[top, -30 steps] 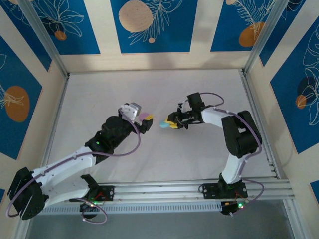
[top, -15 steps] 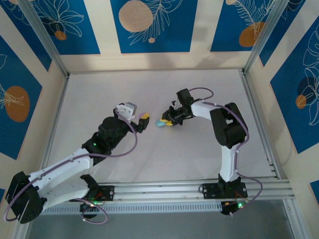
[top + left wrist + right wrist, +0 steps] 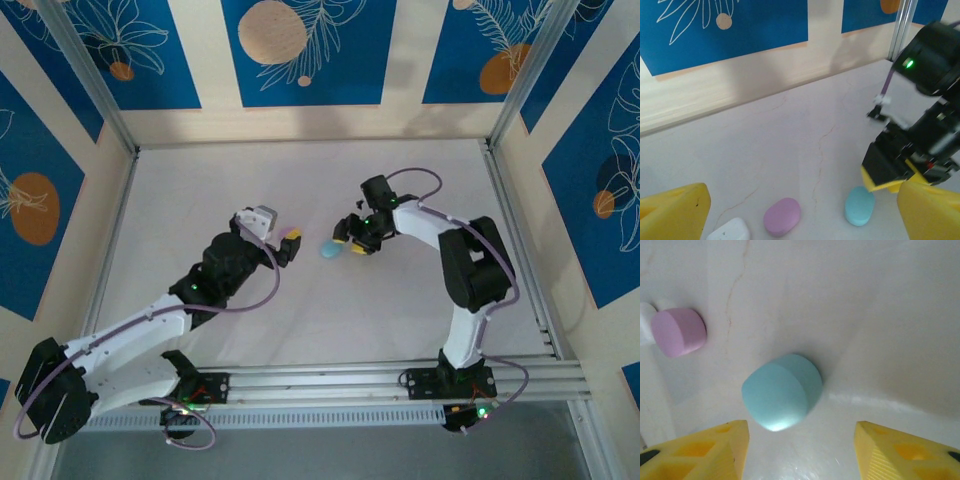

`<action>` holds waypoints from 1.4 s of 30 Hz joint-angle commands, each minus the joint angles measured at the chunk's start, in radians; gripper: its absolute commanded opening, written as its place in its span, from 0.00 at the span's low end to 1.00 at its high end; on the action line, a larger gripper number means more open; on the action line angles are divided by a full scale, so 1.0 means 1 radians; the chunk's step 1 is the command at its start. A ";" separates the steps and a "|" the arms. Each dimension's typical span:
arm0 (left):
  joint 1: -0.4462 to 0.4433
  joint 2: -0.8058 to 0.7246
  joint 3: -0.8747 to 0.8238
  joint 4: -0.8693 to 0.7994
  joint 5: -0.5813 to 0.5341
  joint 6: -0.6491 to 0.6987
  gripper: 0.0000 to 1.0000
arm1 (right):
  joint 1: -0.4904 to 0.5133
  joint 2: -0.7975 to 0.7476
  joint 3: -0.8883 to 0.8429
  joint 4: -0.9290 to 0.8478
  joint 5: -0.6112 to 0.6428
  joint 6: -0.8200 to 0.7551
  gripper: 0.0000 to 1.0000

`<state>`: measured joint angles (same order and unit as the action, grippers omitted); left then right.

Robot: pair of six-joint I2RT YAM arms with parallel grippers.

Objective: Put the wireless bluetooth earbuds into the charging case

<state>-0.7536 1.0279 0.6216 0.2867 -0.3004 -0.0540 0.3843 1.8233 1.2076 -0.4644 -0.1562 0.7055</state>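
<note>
A shut teal charging case [image 3: 782, 397] lies on the white table [image 3: 400, 300], just ahead of my right gripper [image 3: 802, 432], which is open with nothing between its yellow fingers [image 3: 705, 452]. From above, the teal case [image 3: 328, 250] sits between the right gripper [image 3: 347, 243] and the left gripper [image 3: 291, 243]. My left gripper [image 3: 804, 200] is wide open above a pink case [image 3: 782, 216], a white case [image 3: 730, 231] and the teal case [image 3: 860, 206]. All three cases are shut. The earbuds are hidden.
The pink case [image 3: 679, 332] lies to the left of the teal one, with a sliver of the white case [image 3: 645, 322] beyond it. The right arm's black and yellow finger [image 3: 890, 172] hangs just over the teal case. A wooden back wall [image 3: 740, 85] borders the table.
My right gripper has opened and let go of the teal case, which now rests on the table. My left gripper has opened slightly wider and shifted little.
</note>
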 commanded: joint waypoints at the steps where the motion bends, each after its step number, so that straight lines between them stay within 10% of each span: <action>1: 0.021 0.008 0.022 0.004 -0.014 -0.005 0.96 | -0.036 -0.140 -0.040 -0.068 0.141 -0.043 0.59; 12: 0.259 0.036 -0.048 -0.043 -0.066 -0.121 1.00 | -0.136 -0.672 -0.421 0.286 0.716 -0.450 0.73; 21: 0.461 0.093 -0.186 0.125 -0.274 -0.040 1.00 | -0.536 -0.661 -0.759 0.739 0.293 -0.501 0.80; 36: 0.533 0.454 -0.328 0.766 -0.136 0.160 1.00 | -0.424 -0.366 -0.772 1.188 0.082 -0.616 0.78; 42: 0.604 0.549 -0.403 0.984 0.061 0.132 1.00 | -0.345 -0.295 -0.832 1.354 0.287 -0.640 0.81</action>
<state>-0.1883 1.5196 0.2466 1.0672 -0.3721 0.0856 0.0269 1.5173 0.3717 0.7620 0.0319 0.0856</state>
